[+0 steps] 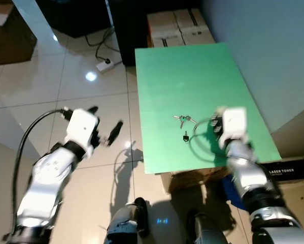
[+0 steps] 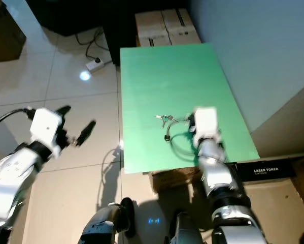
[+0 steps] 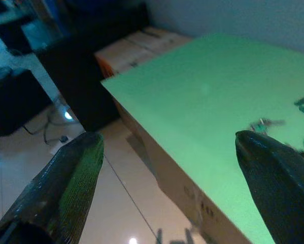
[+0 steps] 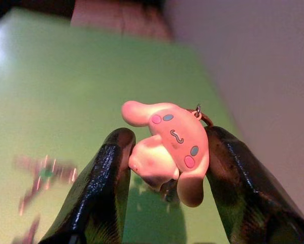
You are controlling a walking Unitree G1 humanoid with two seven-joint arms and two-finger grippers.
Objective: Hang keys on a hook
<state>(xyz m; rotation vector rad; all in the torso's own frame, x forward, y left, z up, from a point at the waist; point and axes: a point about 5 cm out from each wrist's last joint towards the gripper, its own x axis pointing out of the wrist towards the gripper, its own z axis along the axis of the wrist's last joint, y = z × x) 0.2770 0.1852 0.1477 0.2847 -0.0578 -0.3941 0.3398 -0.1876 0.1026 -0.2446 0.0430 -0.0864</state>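
On the green table [image 1: 202,76], seen from the left eye view, a small bunch of keys [image 1: 184,120] lies near the middle, with one dark key [image 1: 185,136] just in front of it. Cardboard boxes [image 1: 177,28] stand behind the table, and a white power strip [image 1: 105,65] lies on the tiled floor off the table's far left corner. The right gripper [image 1: 215,124] hovers over the table just right of the keys. The left gripper [image 1: 106,124] hangs over the floor, left of the table, fingers spread.

From the left wrist view, two parted black fingers [image 3: 60,188] frame the table's edge.

From the right wrist view, fingers [image 4: 103,188] clench a pink cartoon charm [image 4: 169,147] above the table.
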